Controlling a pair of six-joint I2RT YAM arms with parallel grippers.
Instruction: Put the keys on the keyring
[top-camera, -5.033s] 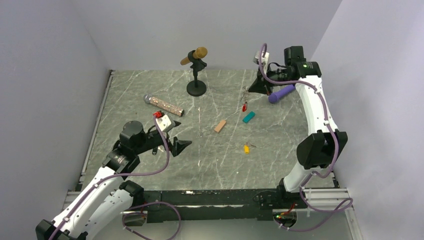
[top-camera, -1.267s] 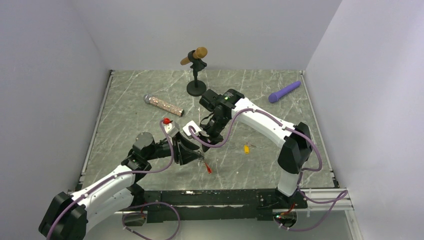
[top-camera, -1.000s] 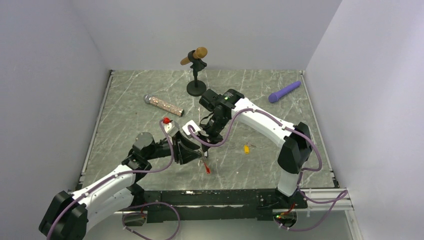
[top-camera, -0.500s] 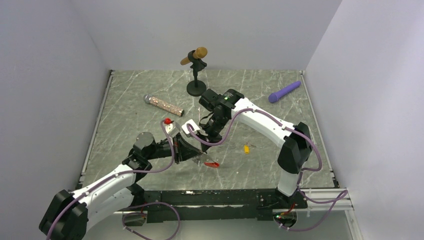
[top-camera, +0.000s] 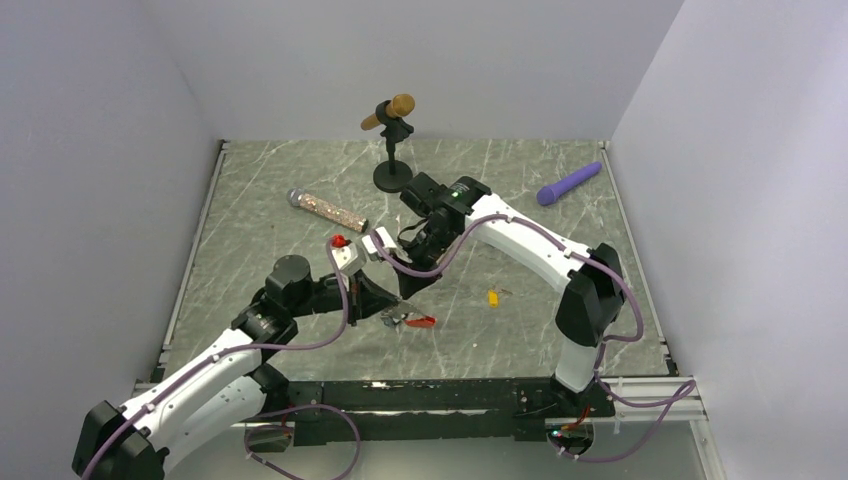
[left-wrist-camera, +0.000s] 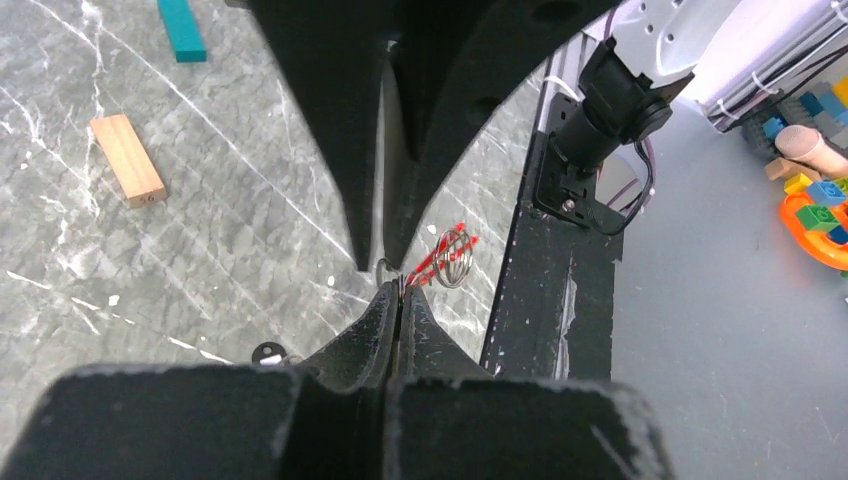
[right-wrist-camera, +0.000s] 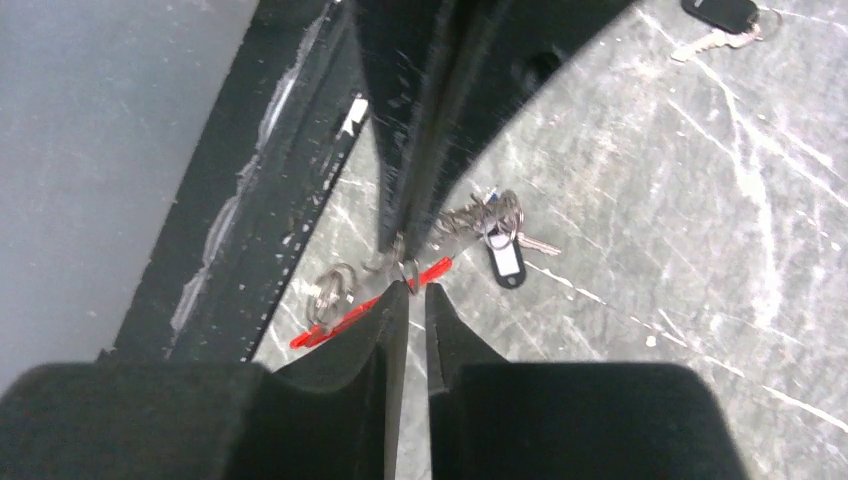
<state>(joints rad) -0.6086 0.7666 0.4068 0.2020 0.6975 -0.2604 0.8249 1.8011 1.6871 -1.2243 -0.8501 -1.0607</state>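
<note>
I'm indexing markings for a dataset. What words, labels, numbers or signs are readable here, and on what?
No text can be read in any view.
Wooden block: a small dark mark near one end, too small to read.
Key tag: a white label window, no writing legible.
</note>
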